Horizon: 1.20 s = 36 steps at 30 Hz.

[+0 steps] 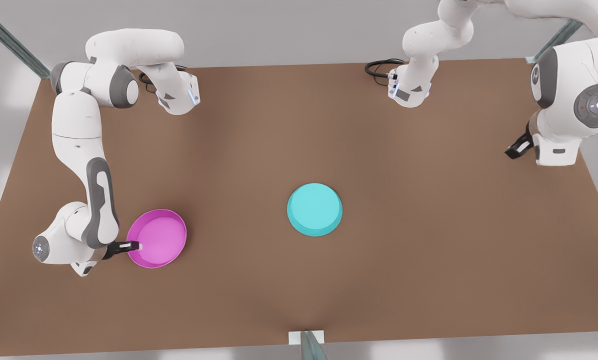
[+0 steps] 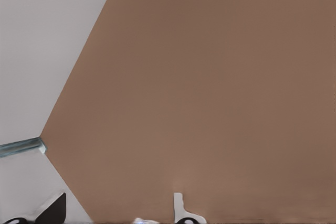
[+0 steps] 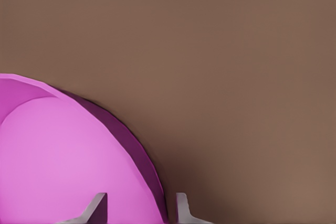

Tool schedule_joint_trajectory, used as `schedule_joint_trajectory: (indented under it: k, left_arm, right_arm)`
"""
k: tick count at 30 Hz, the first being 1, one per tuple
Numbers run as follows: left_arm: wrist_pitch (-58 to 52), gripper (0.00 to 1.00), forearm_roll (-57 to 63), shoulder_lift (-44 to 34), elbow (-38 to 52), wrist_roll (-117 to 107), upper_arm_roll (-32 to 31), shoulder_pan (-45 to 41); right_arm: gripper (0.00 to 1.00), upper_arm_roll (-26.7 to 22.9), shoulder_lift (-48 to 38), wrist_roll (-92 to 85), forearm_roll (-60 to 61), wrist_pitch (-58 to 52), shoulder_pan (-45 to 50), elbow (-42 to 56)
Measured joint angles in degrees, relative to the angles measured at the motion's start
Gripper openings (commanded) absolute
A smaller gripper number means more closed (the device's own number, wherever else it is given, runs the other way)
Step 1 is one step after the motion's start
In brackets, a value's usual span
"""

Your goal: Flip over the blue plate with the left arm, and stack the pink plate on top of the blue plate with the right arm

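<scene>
Table [image 1: 409, 280]: brown, flat, carrying both plates and flanked by the two arms.

Blue plate [image 1: 314, 209]: lies near the table's centre, base up with the rim flaring outward beneath it, so it reads as already turned over. Nothing touches it.

Pink plate [image 1: 157, 238]: lies upright, paler inside facing up, well apart from the blue plate, toward the front view's left. In the right wrist view the pink plate [image 3: 63, 161] shows its rim and pale inside.

Right gripper [image 1: 135, 245]: at the pink plate's rim on the side away from the blue plate, reaching down toward the table. In the right wrist view the right gripper [image 3: 137, 208] has one finger over the plate's inside and the other outside the rim, the wall between them. The fingers stand apart around that rim; whether they press on it cannot be told.

Right arm [image 1: 79, 150]: white, bent down along the front view's left side of the table, beyond the pink plate from the blue plate.

Left gripper [image 1: 515, 149]: black, over the table's edge far from the blue plate, toward the front view's right, holding nothing. In the left wrist view the left gripper [image 2: 118, 211] shows two fingertips set wide apart over bare table and its edge.

Left arm [image 1: 574, 100]: waits folded at that side.
</scene>
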Motion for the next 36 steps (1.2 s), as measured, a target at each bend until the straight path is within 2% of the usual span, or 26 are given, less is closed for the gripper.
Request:
schedule_joint_trajectory:
  k: [3, 7, 18, 22, 29, 36]
  left_arm:
    - [4.9, 1.0, -6.3, -1.8, -3.5, 6.8, 2.0, 0.4]
    - [8.5, 1.0, -9.7, -2.0, -3.8, 14.2, 2.2, 1.0]
    - [11.7, 1.0, -11.3, -1.8, -2.9, 27.9, 2.2, -2.0]
    - [12.0, 1.0, -11.3, -1.8, -2.8, 31.0, 2.2, -2.3]
    - [12.2, 1.0, -11.3, -1.7, -2.8, 35.1, 2.2, -1.1]
    - [12.2, 1.0, -11.3, -1.7, -2.8, 37.8, 2.2, -0.3]
  right_arm:
    - [0.32, 0.1, 0.0, -0.2, 0.0, 0.3, 0.0, 0.0]
    - [0.21, 0.2, -0.1, -0.6, 0.2, 0.4, 0.1, 0.1]
    - [0.21, 5.2, -2.9, -2.4, 4.4, -2.9, -4.0, 0.5]
    - [0.21, 9.5, -4.1, -2.6, 6.0, -4.7, -3.1, 3.7]
    - [0.21, 11.4, -4.7, 3.8, 6.7, -3.7, 16.4, 8.4]
    - [0.21, 12.8, -2.5, 13.4, 8.9, 1.9, 26.7, 10.5]
